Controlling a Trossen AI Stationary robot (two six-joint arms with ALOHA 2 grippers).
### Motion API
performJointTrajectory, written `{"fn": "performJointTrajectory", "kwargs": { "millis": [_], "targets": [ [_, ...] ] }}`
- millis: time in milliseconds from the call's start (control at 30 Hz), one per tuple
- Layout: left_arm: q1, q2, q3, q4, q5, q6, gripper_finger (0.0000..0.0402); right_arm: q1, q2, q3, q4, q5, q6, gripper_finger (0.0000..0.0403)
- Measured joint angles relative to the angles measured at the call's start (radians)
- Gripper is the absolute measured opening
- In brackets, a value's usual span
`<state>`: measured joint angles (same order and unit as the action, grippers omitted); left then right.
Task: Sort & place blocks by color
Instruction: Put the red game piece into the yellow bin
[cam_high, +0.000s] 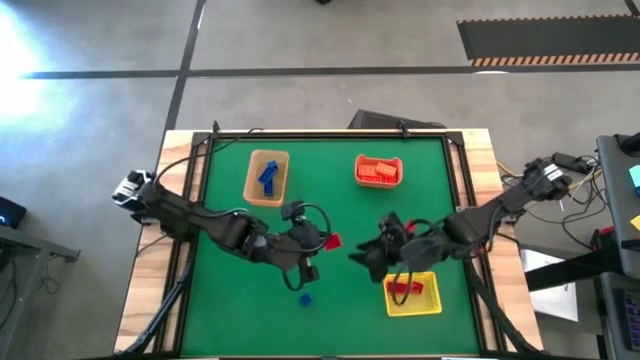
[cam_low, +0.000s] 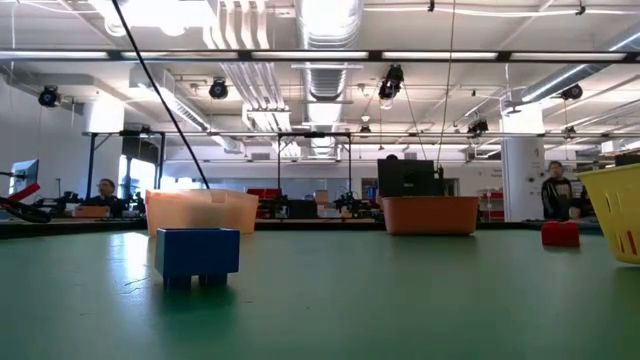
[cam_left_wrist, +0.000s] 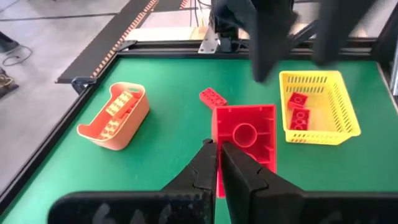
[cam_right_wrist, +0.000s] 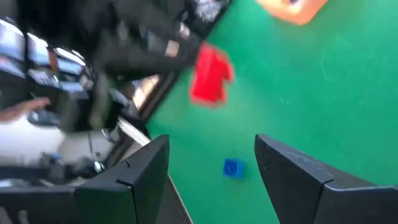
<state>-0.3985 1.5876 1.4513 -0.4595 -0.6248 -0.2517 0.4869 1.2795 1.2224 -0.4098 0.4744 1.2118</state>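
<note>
My left gripper (cam_high: 318, 241) is at the table's middle, shut on a red block (cam_left_wrist: 244, 134), which also shows in the right wrist view (cam_right_wrist: 210, 74). My right gripper (cam_high: 372, 254) is open and empty just to the right of it, beside the yellow bin (cam_high: 413, 292) that holds red blocks. A second small red brick (cam_left_wrist: 213, 96) lies flat on the mat beneath the right gripper. A blue block (cam_high: 305, 298) stands on its studs near the front edge and shows close up in the low view (cam_low: 197, 253). My left gripper pinches one side wall (cam_left_wrist: 217, 155) of the red block between its two fingers, one finger (cam_left_wrist: 239, 169) on the hollow underside and one (cam_left_wrist: 205, 168) outside. The block sticks out beyond the fingertips, its hollow underside turned toward the wrist camera.
A tan bin (cam_high: 266, 177) with blue blocks stands at the back left. An orange bin (cam_high: 378, 171) with orange blocks stands at the back right. The green mat (cam_high: 230, 290) has a raised black frame (cam_high: 330, 134) around it.
</note>
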Motion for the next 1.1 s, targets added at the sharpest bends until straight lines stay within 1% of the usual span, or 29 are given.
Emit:
{"fn": "performJointTrajectory", "kwargs": {
  "millis": [133, 233, 433, 633, 767, 867, 1100],
  "targets": [
    [0.001, 0.020, -0.001, 0.008, -0.013, -0.004, 0.0001, -0.052, -0.023, 0.000, 0.000, 0.000, 0.005, 0.0232],
    [0.007, 0.034, -0.001, 0.024, -0.038, -0.005, 0.0001, -0.077, -0.015, 0.000, -0.002, -0.010, 0.008, 0.0247],
    [0.031, 0.059, -0.002, 0.065, -0.050, -0.006, 0.0001, -0.114, 0.011, 0.000, -0.005, -0.054, 0.008, 0.0275],
    [0.046, 0.059, 0.000, 0.093, -0.052, -0.006, 0.0001, -0.129, 0.019, 0.000, -0.029, -0.056, 0.004, 0.0280],
    [0.047, 0.059, 0.002, 0.106, -0.055, -0.004, 0.0001, -0.135, 0.019, 0.000, -0.030, -0.055, -0.025, 0.0266],
    [0.048, 0.059, 0.002, 0.137, -0.056, -0.004, 0.0001, -0.141, 0.024, 0.000, -0.030, -0.056, -0.051, 0.0246],
    [0.052, 0.059, 0.002, 0.145, -0.056, 0.000, 0.0001, -0.150, 0.026, 0.000, -0.025, -0.044, -0.091, 0.0170]
  ]
}}
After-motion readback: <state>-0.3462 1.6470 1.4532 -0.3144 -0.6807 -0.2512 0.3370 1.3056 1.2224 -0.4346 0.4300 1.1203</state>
